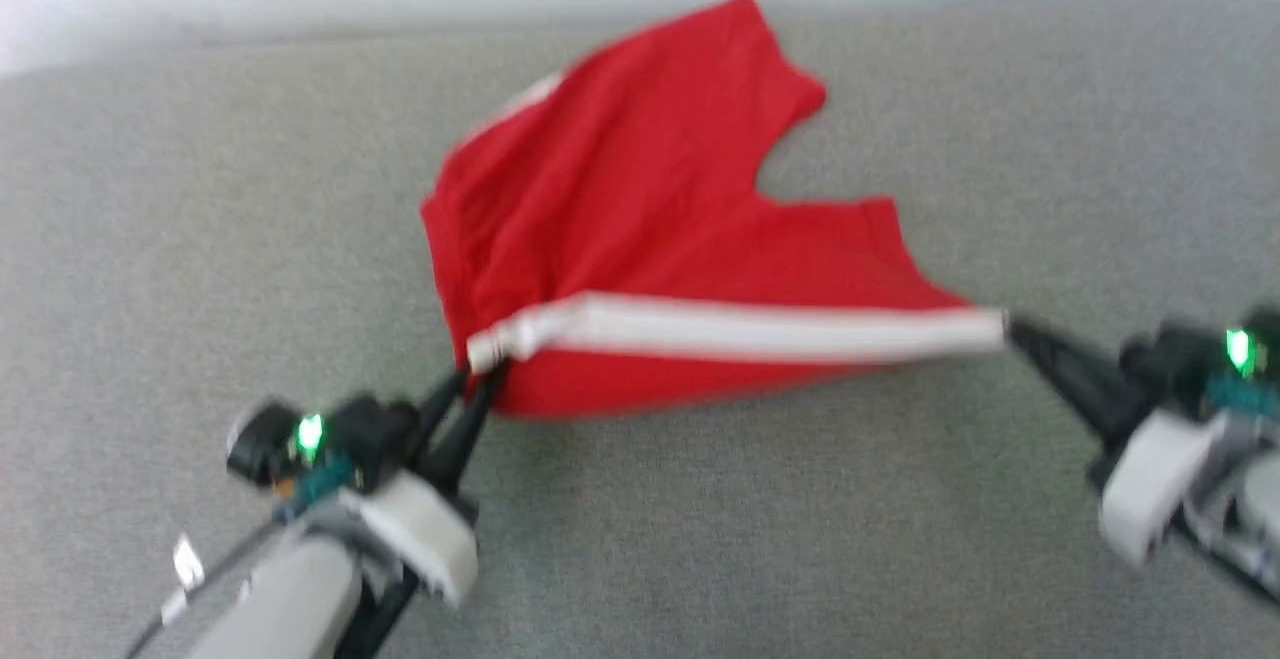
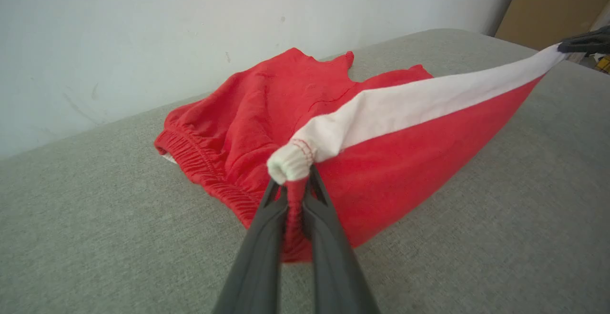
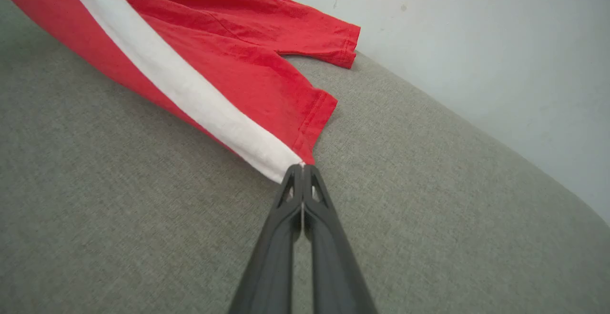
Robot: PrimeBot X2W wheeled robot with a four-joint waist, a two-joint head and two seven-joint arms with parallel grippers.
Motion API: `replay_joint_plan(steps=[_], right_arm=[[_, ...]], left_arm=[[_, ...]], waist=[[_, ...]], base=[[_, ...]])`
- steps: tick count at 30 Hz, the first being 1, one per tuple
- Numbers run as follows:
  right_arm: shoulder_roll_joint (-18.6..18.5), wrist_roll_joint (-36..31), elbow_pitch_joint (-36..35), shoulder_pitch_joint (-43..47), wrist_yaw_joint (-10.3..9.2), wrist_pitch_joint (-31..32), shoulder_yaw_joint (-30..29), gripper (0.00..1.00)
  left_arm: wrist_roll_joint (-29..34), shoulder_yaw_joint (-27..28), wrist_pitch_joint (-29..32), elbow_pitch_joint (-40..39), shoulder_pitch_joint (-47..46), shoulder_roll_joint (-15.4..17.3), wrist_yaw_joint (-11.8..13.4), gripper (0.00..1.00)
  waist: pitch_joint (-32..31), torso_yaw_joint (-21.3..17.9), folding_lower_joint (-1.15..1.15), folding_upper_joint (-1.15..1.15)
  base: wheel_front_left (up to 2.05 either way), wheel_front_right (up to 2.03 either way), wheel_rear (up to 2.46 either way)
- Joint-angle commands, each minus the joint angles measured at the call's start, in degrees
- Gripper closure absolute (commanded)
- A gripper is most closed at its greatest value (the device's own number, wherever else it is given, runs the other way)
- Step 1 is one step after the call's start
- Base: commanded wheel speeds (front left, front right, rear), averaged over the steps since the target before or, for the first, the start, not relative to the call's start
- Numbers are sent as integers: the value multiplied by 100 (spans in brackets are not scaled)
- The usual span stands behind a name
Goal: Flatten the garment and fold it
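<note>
Red thin-fabric shorts (image 1: 650, 189) stretch between the left gripper (image 1: 478, 371) and right gripper (image 1: 1010, 328), each clamped on an end of the white stripe (image 1: 750, 329).

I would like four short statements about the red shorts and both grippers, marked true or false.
1. The left gripper is shut on the red shorts at one end of the white stripe. True.
2. The right gripper hangs open above the shorts. False: it is shut on the stripe's other end.
3. The stripe is pulled taut between both grippers. True.
4. The shorts lie folded on a wooden table. False: they are unfolded, partly lifted, on a grey fabric surface.
</note>
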Motion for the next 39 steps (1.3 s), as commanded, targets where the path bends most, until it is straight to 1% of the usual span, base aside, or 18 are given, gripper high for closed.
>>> replay_joint_plan(steps=[1,4,6,10,15,19,22,24,26,29,31,34,39], right_arm=[[9,32,-47,294,-13,-26,-115,100],[74,34,-177,1105,-13,-7,-301,100],[184,47,-272,1627,-13,58,-433,100],[417,-75,-434,2388,-13,109,-911,100],[590,-332,-743,2874,-13,207,-1685,100],[669,-614,-1076,2857,-13,357,-2274,100],[676,-770,-1268,2578,-13,516,-2538,100],[595,-885,-1350,2279,-13,639,-2615,100],[481,-1028,-1371,1873,-13,784,-2595,100],[452,-1046,-1300,1135,-13,963,-2481,100],[469,-1007,-1192,600,-13,1083,-2318,100],[459,-920,-900,-244,-13,1299,-1911,100],[515,-762,-145,-1698,-13,1561,-1179,100]], left_arm=[[79,34,-27,-55,213,62,-4,100],[129,41,-27,-96,690,124,14,100],[110,50,-27,-123,980,122,28,100],[96,119,-27,-226,1423,98,107,100],[190,163,-27,-369,1659,91,89,100],[367,291,-27,-552,1466,-82,144,100],[506,422,-27,-640,1226,-247,160,100],[592,534,-27,-668,1050,-349,161,100],[644,692,-27,-673,859,-475,178,100],[777,919,-27,-628,571,-651,208,100],[828,1086,-27,-585,406,-800,222,100],[1057,1228,-27,-438,153,-950,248,100],[1306,1468,-27,-280,-258,-1268,305,100]], waist=[[-418,35,3,0],[-575,56,3,0],[-634,69,3,0],[-708,137,3,0],[-737,304,3,0],[-660,419,3,0],[-536,488,3,0],[-403,535,3,0],[-220,588,3,0],[65,687,3,0],[253,763,3,0],[545,890,3,0],[1035,1104,3,0]], base=[[0,0,0],[0,0,0],[0,0,0],[0,0,0],[0,0,0],[0,0,0],[0,0,0],[0,0,0],[0,0,0],[0,0,0],[0,0,0],[0,0,0],[0,0,0]])
